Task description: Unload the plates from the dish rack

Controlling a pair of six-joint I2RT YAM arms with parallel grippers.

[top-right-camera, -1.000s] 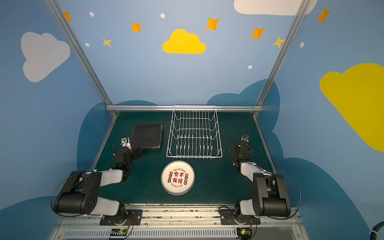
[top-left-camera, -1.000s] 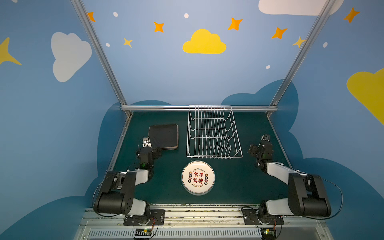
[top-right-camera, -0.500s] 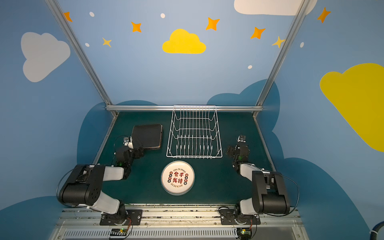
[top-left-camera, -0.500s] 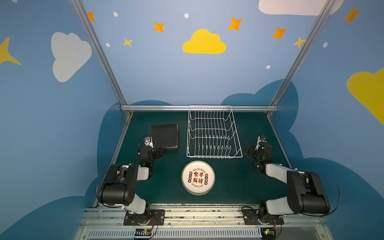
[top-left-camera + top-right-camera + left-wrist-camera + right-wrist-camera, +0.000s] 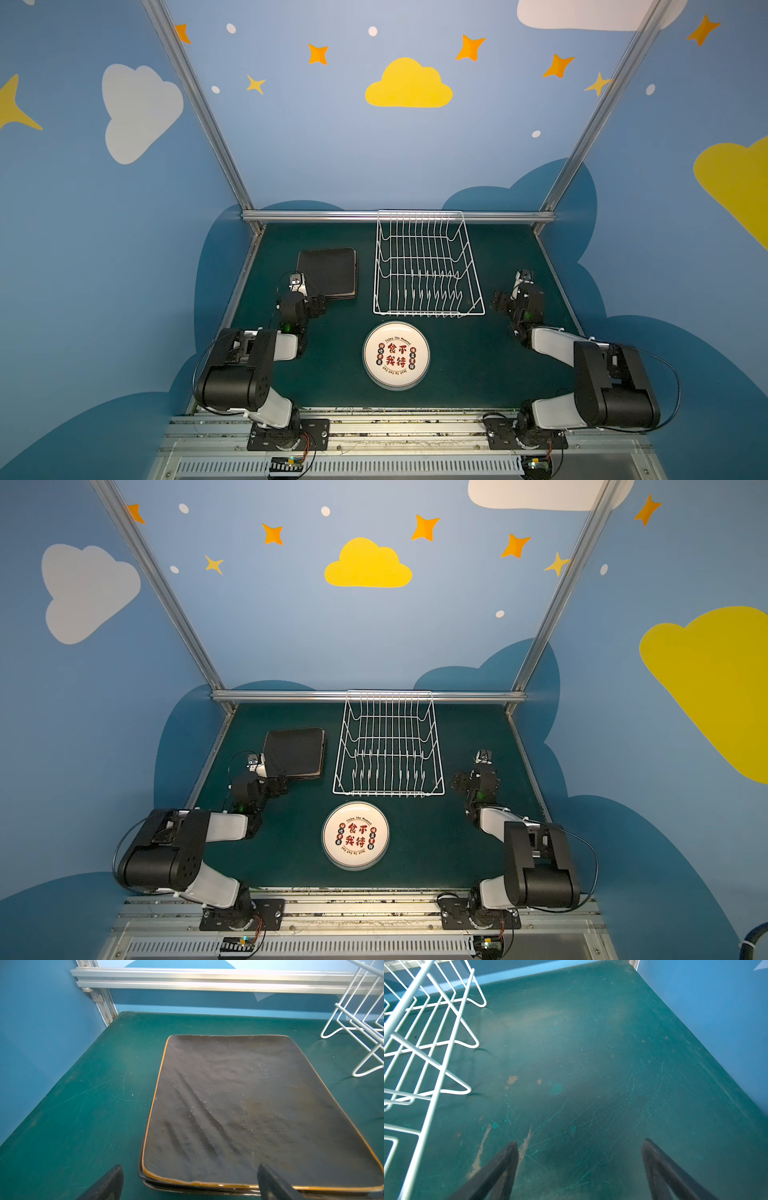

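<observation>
Though beside dish rack [image 5: 428, 314], open mat [image 5: 591, 1064].

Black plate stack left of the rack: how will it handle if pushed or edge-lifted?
Probably rigid and fairly heavy: the black plate stack looks like glazed ceramic, several deep. Glossy rims suggest a slippery pinch, so the top plate may slide off the rest. Lying flat on the table, it should slide rather than tip.
</observation>
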